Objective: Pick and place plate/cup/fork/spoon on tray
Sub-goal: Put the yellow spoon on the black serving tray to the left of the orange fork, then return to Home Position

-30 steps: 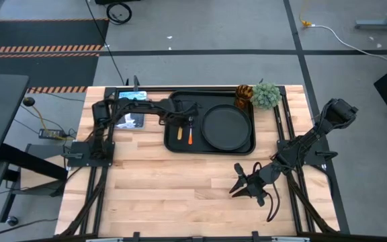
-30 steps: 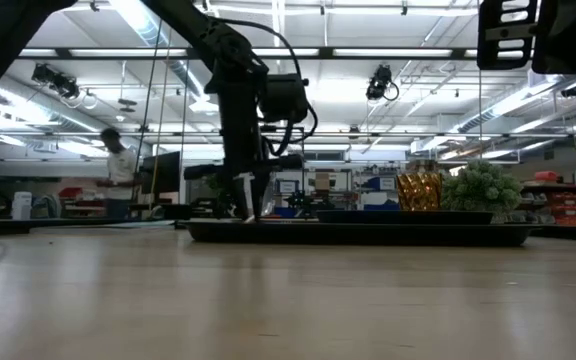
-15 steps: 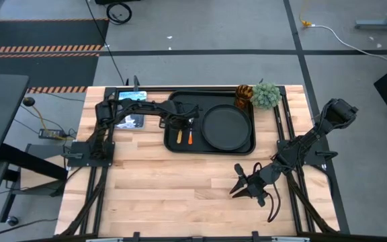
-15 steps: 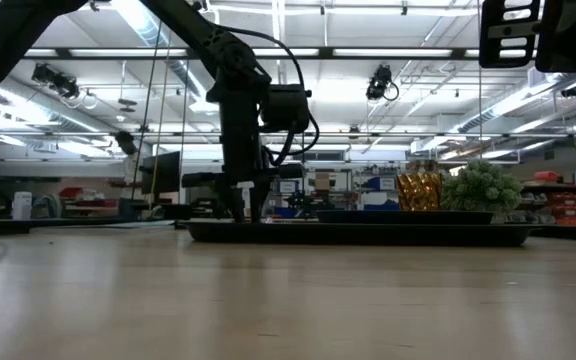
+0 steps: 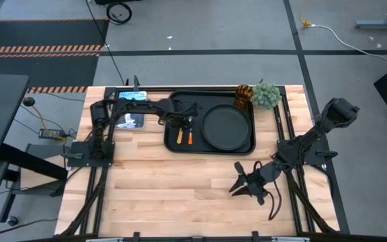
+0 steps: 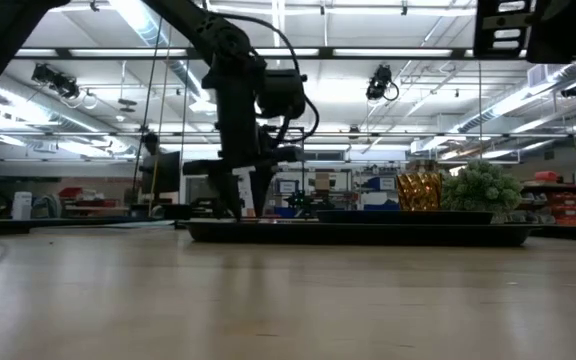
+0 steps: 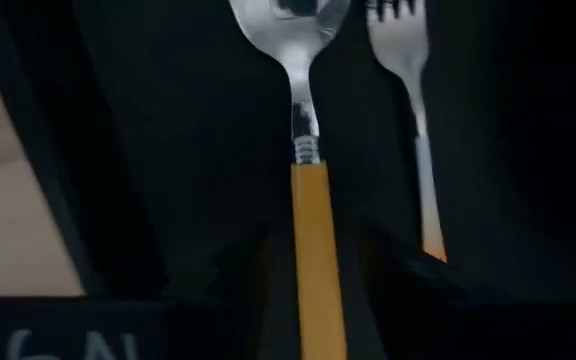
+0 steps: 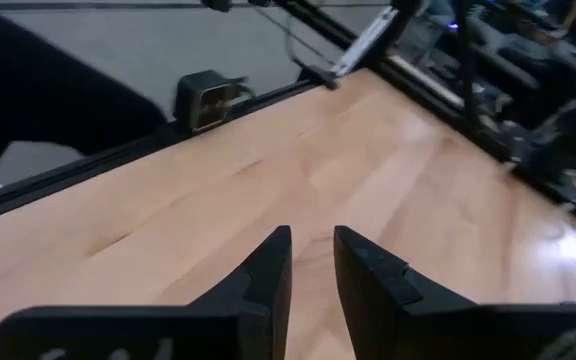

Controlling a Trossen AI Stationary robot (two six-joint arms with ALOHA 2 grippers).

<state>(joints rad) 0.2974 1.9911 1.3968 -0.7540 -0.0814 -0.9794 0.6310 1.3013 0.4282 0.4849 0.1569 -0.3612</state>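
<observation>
The black tray [image 5: 210, 101] lies at the table's far middle, with the round black plate [image 5: 227, 128] on its right part. The spoon [image 7: 308, 150] and the fork [image 7: 418, 150], both orange-handled, lie side by side on the tray's left part [image 5: 179, 134] [image 5: 189, 136]. The amber cup [image 5: 244, 93] stands at the tray's far right corner. My left gripper [image 5: 180, 119] hangs low over the spoon, open, one finger on either side of its handle [image 7: 311, 270]. My right gripper [image 5: 239, 181] is open and empty over the bare table at the near right.
A fuzzy green plant [image 5: 266, 95] stands right of the cup. A small blue-white picture panel [image 5: 130, 107] lies left of the tray under my left arm. Bare wood [image 5: 180, 188] spreads over the table's near half. A person shows far off in the room [image 6: 151, 150].
My left gripper has stayed over the tray's left part and opened wider. The spoon lies flat on the tray beside the fork.
</observation>
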